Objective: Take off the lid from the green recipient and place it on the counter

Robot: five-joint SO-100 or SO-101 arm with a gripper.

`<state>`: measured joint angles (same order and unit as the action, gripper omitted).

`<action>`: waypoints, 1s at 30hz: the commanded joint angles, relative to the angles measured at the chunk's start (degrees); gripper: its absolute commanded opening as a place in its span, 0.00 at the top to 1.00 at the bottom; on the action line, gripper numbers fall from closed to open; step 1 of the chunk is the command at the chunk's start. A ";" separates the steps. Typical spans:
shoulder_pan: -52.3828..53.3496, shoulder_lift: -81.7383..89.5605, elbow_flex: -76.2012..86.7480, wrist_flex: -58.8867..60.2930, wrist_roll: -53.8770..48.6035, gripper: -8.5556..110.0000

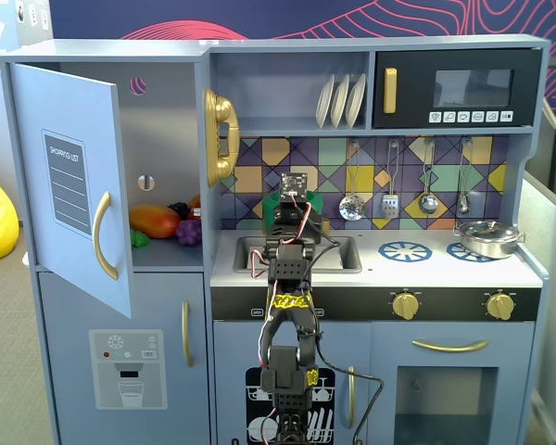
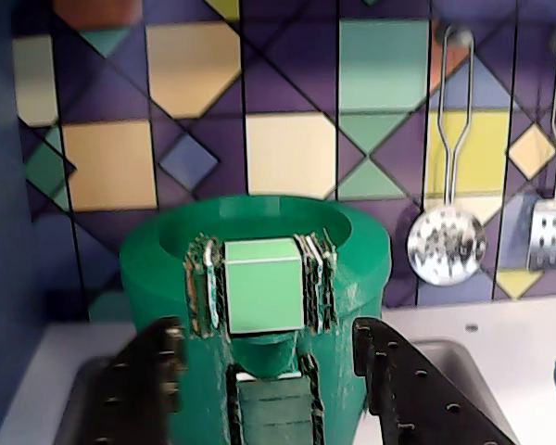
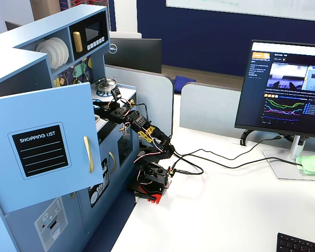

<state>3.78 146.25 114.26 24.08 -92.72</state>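
Note:
The green recipient (image 2: 352,269) stands on the counter (image 2: 510,334) against the tiled back wall, behind the sink. A ribbed strap with a pale green block (image 2: 264,283) runs down its front. Its top shows a raised rim around a sunken dark-green face (image 2: 259,227); I cannot tell the lid apart from it. My gripper (image 2: 267,329) is open, with one black finger (image 2: 148,380) low on the left and the other on the right, just in front of the recipient's sides. In a fixed view the arm hides most of the recipient (image 1: 313,200).
The sink (image 1: 338,252) lies in front of the recipient. Hanging utensils (image 2: 445,243) are on the wall. A silver pot (image 1: 486,239) sits on the right burner. The open fridge door (image 1: 69,185) and toy fruit (image 1: 153,221) are at the left.

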 commanded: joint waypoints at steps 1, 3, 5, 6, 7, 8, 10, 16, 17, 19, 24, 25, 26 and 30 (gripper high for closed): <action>1.14 -3.43 -6.77 1.23 -1.05 0.71; 1.23 -4.92 -8.53 2.64 -1.93 0.68; 1.23 -6.33 -9.84 3.78 -2.81 0.67; 1.32 -7.03 -10.28 4.04 -3.16 0.67; 1.41 -7.82 -10.81 4.13 -3.34 0.67; 1.41 -8.53 -11.25 4.22 -3.69 0.67; 1.49 -10.02 -12.22 4.22 -4.48 0.67; 1.41 -14.33 -14.41 1.49 -5.98 0.68; 1.58 -14.94 -15.03 1.49 -6.24 0.68; 1.76 -16.35 -16.17 1.23 -6.50 0.68; 1.93 -19.42 -18.98 -0.35 -7.03 0.68; 2.02 -19.95 -19.51 -0.44 -7.12 0.68; 2.02 -20.39 -20.04 -0.62 -7.12 0.69; 1.85 -21.36 -21.09 -0.70 -6.94 0.69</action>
<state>5.19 124.89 97.91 25.14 -98.79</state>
